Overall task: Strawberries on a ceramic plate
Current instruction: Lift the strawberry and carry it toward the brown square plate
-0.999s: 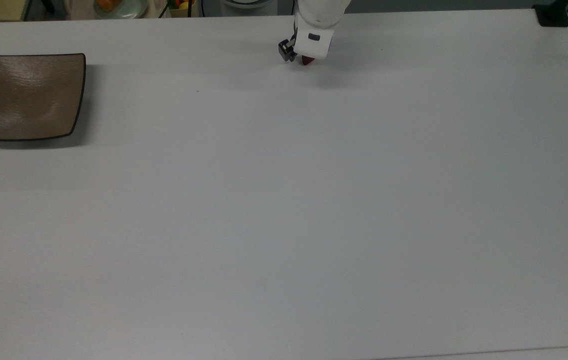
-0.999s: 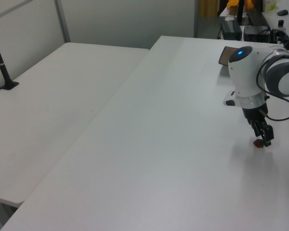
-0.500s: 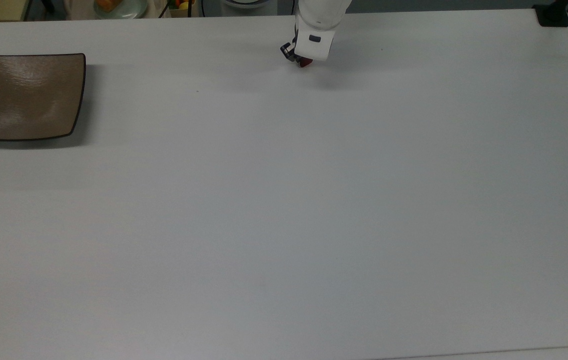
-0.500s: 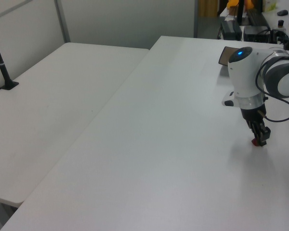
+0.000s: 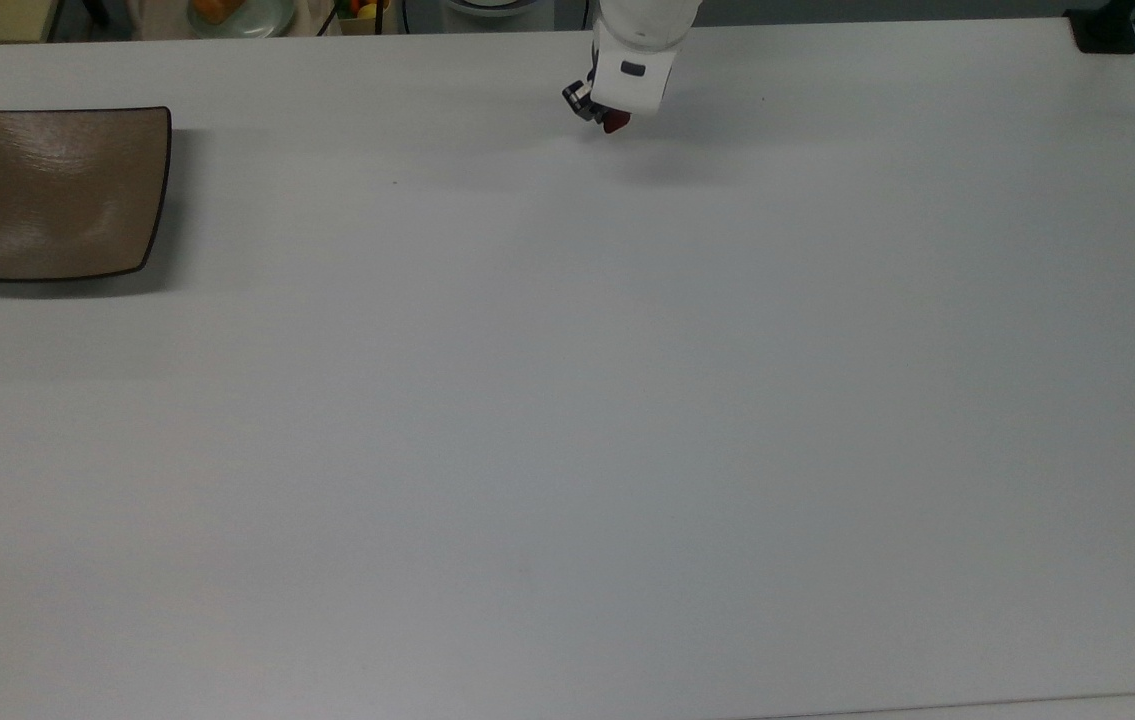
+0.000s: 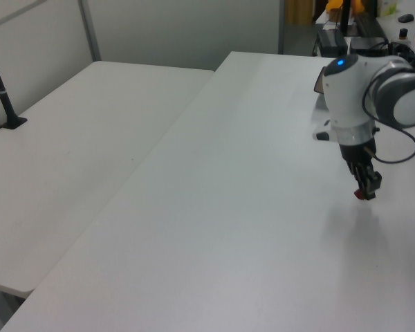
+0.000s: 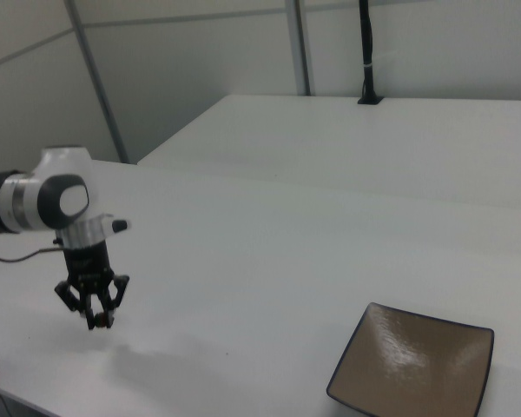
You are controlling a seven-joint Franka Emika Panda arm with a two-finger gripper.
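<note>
Near the far edge of the surface (image 5: 567, 400), the gripper (image 5: 603, 116) has closed on the strawberry (image 5: 615, 123) and lifted it clear since a second ago. Pickup looks done; the plate (image 5: 57, 190) waits well apart at the top view's left.

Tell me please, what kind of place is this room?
Probably a robotics lab or workroom: a robot arm's gripper holds a strawberry above a large white table, with one square brown plate and grey partition walls behind.
</note>
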